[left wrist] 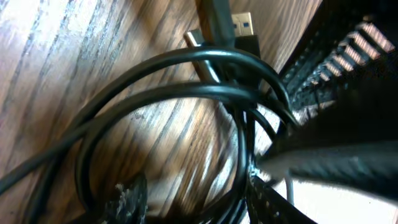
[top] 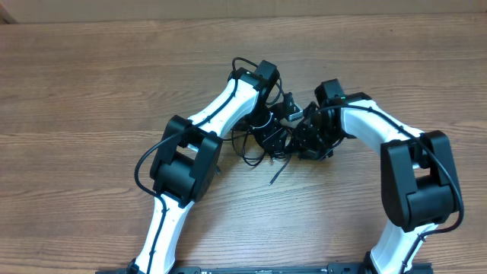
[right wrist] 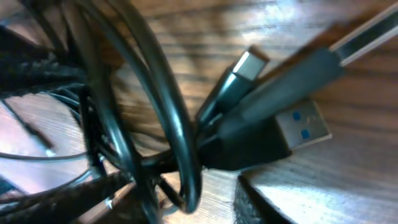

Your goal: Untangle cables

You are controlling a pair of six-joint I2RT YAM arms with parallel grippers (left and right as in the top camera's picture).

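Observation:
The cables (top: pixel 251 148) are a tangle of thin black cords at the table's middle, with one loose end (top: pixel 278 173) sticking out toward the front. Both grippers are down in the tangle. My left gripper (top: pixel 270 138) is open, and in its wrist view cable loops (left wrist: pixel 186 93) curve between its fingers (left wrist: pixel 199 205), with a USB plug (left wrist: pixel 244 25) beyond. My right gripper (top: pixel 308 141) is open too; a cable loop (right wrist: pixel 180 143) hangs between its fingers (right wrist: pixel 186 202). A USB-A plug (right wrist: pixel 301 127) and a smaller plug (right wrist: pixel 245 65) lie just ahead of it.
The wooden table (top: pixel 91 84) stretches to all sides of the tangle. The two arms meet at the middle, the wrists close together. The right gripper's body (left wrist: pixel 348 93) fills the right side of the left wrist view.

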